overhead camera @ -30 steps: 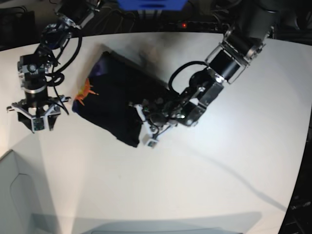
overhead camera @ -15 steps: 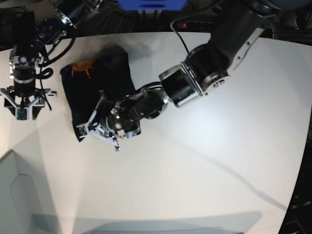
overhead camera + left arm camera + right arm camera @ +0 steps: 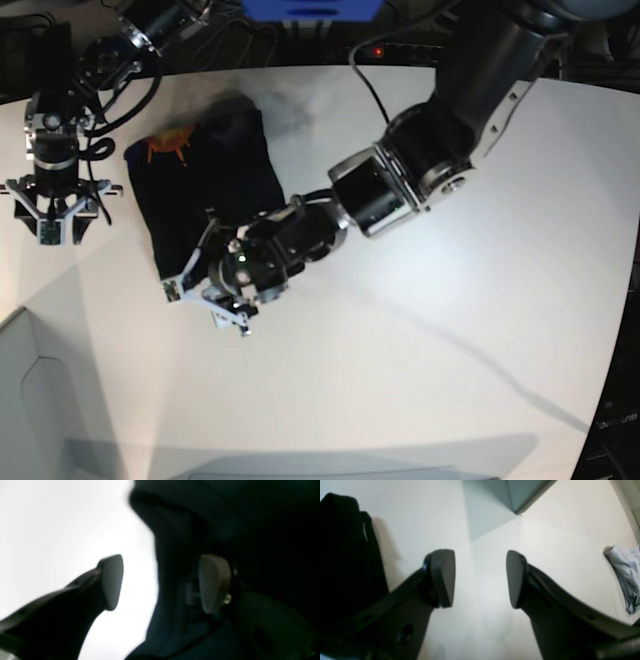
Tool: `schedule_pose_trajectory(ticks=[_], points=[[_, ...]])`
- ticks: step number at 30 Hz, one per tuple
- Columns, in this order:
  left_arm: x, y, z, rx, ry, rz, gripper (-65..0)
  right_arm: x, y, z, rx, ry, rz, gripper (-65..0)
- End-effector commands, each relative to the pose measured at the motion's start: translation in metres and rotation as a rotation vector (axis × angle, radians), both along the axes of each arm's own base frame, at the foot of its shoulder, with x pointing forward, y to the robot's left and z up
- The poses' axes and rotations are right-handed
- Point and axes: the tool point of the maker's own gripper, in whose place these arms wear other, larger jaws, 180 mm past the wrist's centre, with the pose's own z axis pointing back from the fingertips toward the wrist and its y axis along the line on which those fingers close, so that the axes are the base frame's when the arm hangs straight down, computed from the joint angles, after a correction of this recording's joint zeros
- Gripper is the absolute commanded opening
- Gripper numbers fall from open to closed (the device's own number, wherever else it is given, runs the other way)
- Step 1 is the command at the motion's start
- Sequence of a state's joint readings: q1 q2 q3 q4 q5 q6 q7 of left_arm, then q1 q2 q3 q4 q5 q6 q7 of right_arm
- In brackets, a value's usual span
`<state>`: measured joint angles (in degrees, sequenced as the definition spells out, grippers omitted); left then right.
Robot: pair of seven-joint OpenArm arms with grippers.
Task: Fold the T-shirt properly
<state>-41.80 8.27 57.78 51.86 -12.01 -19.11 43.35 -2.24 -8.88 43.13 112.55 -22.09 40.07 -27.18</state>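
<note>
The T-shirt [image 3: 205, 190] lies folded far-left on the table [image 3: 420, 350] — wide bare room near and right — left gripper [image 3: 205, 305] now spread open at its near edge, no longer pinching; right gripper [image 3: 57, 222] open, unchanged.

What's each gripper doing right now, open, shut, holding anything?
Left gripper: open, jaws straddling the T-shirt edge, not clamped.
Right gripper: open, empty.
</note>
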Motion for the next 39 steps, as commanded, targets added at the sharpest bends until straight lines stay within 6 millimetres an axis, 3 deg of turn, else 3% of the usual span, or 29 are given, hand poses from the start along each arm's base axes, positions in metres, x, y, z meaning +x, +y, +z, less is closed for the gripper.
schedule_pose_trajectory(ticks=[1,3,5,8,11,15,18,21,25,31,35,39], points=[[0.015,-0.015,0.032,-0.053,-0.064,-0.015,-19.5,0.005,0.000,0.014,-0.015,-0.051,0.009,-31.8],[0.017,-0.025,0.056,-0.095,-0.113,-0.045,-19.5,0.000,0.000,0.009,-0.014,-0.032,0.012,-31.8],[0.026,-0.018,0.082,-0.143,-0.159,-0.034,-19.5,-0.002,0.001,0.005,-0.010,-0.022,0.011,-31.8],[0.043,0.019,0.116,-0.207,-0.212,0.049,-19.5,-0.009,0.002,-0.003,-0.001,0.003,0.011,-31.9],[0.055,0.087,0.131,-0.243,-0.235,0.203,-19.6,-0.015,0.002,-0.010,0.003,0.026,0.009,-32.1],[0.043,0.222,0.121,-0.282,-0.232,0.527,-19.6,-0.030,-0.007,-0.035,0.040,0.086,-0.029,-32.3],[0.009,0.311,0.098,-0.285,-0.211,0.766,-19.6,-0.039,-0.006,-0.058,0.084,0.138,-0.037,-35.2],[-0.031,0.369,0.072,-0.255,-0.169,0.942,-19.6,-0.051,0.000,-0.078,0.127,0.180,-0.030,-37.5],[-0.083,0.433,0.046,-0.194,-0.121,1.144,-19.6,-0.062,0.012,-0.086,0.219,0.154,-0.018,-37.9],[-0.141,0.479,0.029,-0.141,-0.082,1.321,-19.6,-0.071,0.050,-0.100,0.281,0.191,0.088,-38.0],[-0.171,0.488,0.031,-0.101,-0.078,1.360,-19.6,-0.079,0.068,-0.108,0.297,0.233,0.136,-38.0],[-0.194,0.491,0.032,-0.092,-0.075,1.406,-19.7,-0.084,0.058,-0.108,0.289,0.233,0.107,-38.0]])
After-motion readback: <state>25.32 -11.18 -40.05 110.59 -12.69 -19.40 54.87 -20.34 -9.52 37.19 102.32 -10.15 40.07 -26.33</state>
